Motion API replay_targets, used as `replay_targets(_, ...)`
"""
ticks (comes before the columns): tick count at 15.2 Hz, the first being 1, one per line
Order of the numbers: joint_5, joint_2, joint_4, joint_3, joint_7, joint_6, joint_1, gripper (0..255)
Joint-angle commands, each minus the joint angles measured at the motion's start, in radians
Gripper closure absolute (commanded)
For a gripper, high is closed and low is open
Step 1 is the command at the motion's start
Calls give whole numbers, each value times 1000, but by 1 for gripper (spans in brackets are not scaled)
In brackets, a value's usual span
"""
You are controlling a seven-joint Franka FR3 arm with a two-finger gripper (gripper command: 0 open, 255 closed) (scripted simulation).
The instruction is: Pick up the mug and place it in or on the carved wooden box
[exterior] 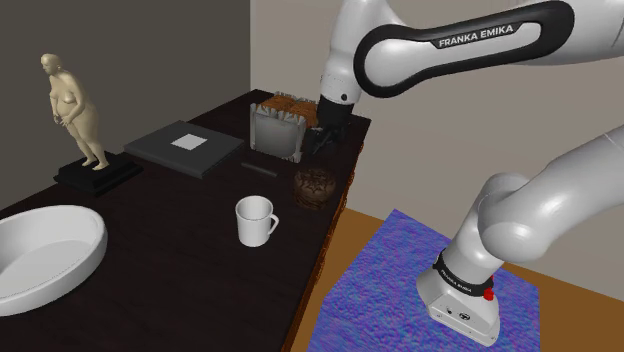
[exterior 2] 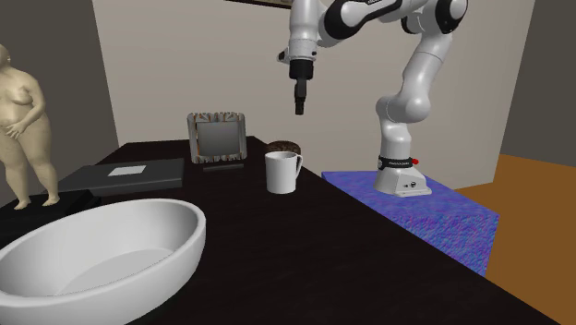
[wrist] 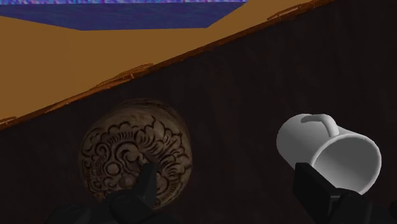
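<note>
On dark table (exterior: 180, 290) | mug (exterior: 254, 219) upright | handle (exterior: 272, 224) toward table edge

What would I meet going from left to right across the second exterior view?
From the left: tan figurine → flat dark slab → grey picture frame → white mug → blue stand. Left out, as they overlap others: white bowl, carved box.

Legible markings, shoulder view.
"FRANKA EMIKA" in white capitals on the black band of the arm (exterior: 476, 37).
</note>
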Motion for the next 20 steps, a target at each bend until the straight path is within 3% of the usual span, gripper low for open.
replay_targets(1,4,68,25,33,34,42,11,0)
replay_targets(11,-69,419,194,151,193,203,48,0)
replay_targets(20,-93,484,156,154,211,304,53,0)
